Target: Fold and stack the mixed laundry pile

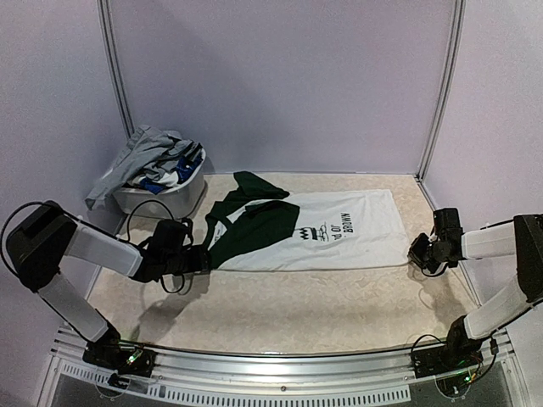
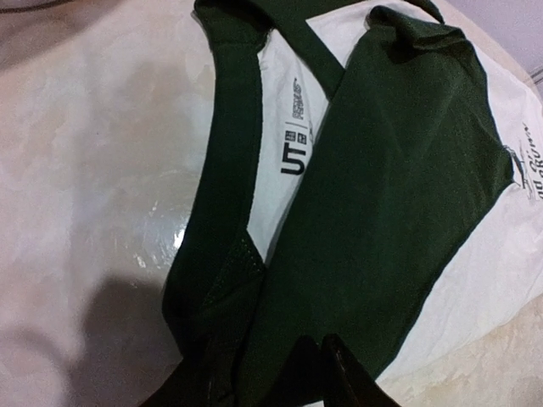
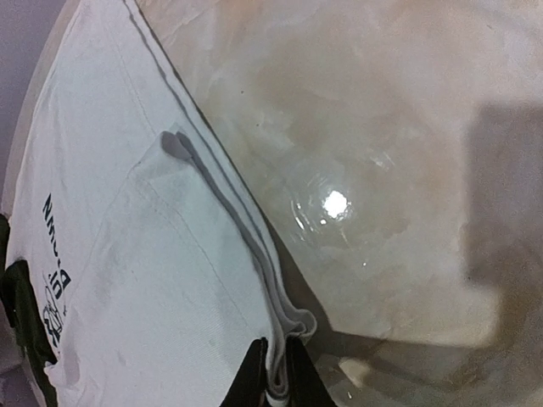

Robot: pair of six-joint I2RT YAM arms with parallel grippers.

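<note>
The right gripper (image 3: 276, 379) has its jaws pressed together on the folded hem of the T-shirt (image 3: 153, 280), with a thin roll of white cloth pinched between the two dark fingers. From there the hem's double edge runs away along the bare, shiny table (image 3: 365, 127).

The left gripper (image 2: 271, 383) sits at the other end of the garment. Its fingers stand partly apart on either side of a bunch of dark green cloth by the collar, and they have not yet closed on it. The white neck label shows just beyond.

In the top view the T-shirt lies flat across the middle of the table, stretched between the two grippers. Its collar and green sleeves are toward the left arm and its white body and black print toward the right. One green sleeve is folded over the chest, and the other points toward the back wall.

The pile of clothes (image 1: 157, 157), grey, blue and white, fills the basket (image 1: 165, 202) in the back left corner. A grey piece hangs over the basket's outer rim.
</note>
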